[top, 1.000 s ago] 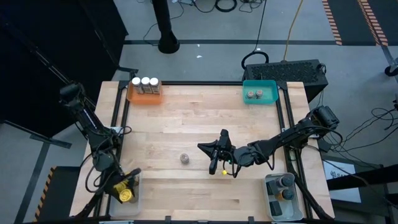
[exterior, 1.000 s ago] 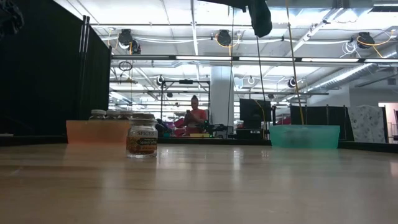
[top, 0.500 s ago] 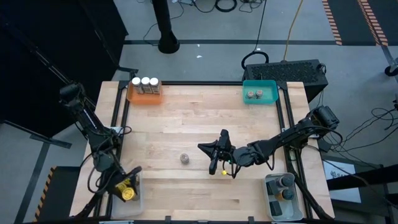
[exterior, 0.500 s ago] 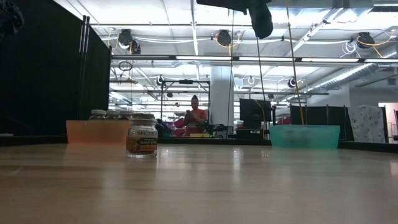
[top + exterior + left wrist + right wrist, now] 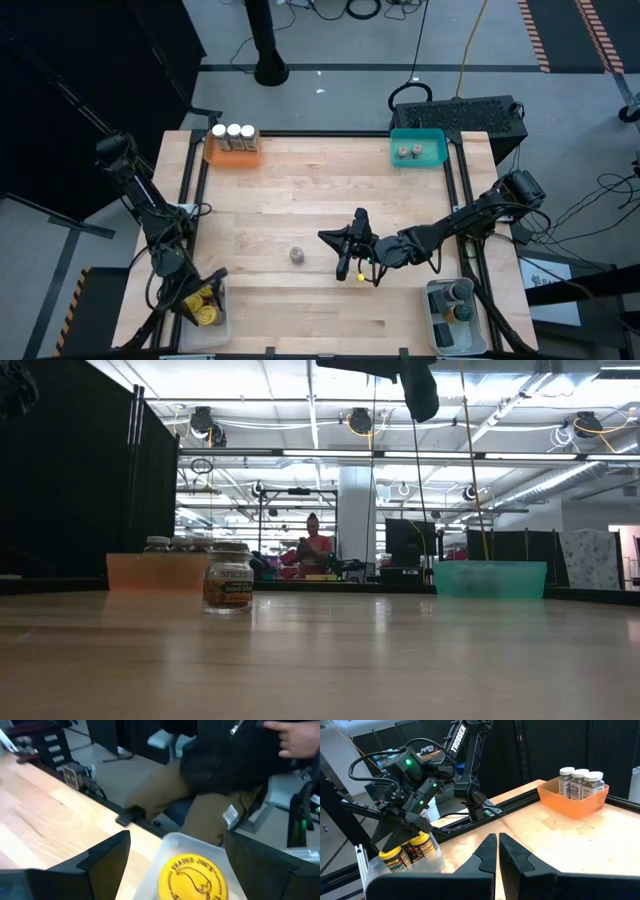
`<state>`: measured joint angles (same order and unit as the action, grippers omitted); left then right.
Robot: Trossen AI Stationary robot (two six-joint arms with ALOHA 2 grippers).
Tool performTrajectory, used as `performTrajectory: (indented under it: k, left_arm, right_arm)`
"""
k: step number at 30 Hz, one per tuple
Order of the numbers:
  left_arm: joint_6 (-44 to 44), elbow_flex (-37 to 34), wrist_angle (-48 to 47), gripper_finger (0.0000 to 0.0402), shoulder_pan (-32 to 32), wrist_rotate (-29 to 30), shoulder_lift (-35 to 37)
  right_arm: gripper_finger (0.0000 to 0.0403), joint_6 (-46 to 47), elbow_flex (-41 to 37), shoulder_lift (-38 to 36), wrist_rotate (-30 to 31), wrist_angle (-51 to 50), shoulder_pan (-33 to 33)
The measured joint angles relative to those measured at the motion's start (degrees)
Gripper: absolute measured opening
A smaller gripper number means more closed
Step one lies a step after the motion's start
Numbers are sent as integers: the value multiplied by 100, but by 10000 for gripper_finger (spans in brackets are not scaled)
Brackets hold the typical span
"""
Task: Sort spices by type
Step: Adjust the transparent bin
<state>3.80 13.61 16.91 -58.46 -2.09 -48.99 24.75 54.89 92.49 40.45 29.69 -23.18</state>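
My left gripper hangs open over the clear tray at the table's near left corner. In the left wrist view its fingers stand on either side of a yellow-lidded spice jar that stands in the tray; another yellow jar stands beside it. My right gripper is shut and holds nothing, above the table's middle. To its left, a lone grey-lidded brownish jar stands upright on the wood.
Three white-topped jars stand in the orange tray at the far left, two grey-lidded ones in the teal tray at the far right. A clear tray with dark jars sits near right. A person sits beyond the left tray.
My left gripper has opened wider over the clear tray and rolled slightly, staying in place. The yellow jar between its fingers now stands in the tray. My right gripper has kept still.
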Motion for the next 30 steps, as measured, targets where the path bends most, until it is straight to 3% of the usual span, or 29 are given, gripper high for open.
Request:
performTrajectory:
  k: [9,16,18,25,30]
  left_arm:
    - [-45,459,217,327,-2,216,327]
    - [699,1098,-179,323,18,2581,175]
    - [1311,1296,-721,316,123,2907,-5]
    - [3563,2203,-3349,239,531,2687,-848]
    - [3787,2958,-4465,150,719,1756,-1487]
  right_arm:
    - [0,-30,0,0,0,2,0]
    - [0,-77,0,0,0,-160,-2]
    - [0,-97,0,0,-9,-198,-2]
    - [0,-207,0,0,-28,-293,-1]
    - [0,-315,0,0,-28,-302,-7]
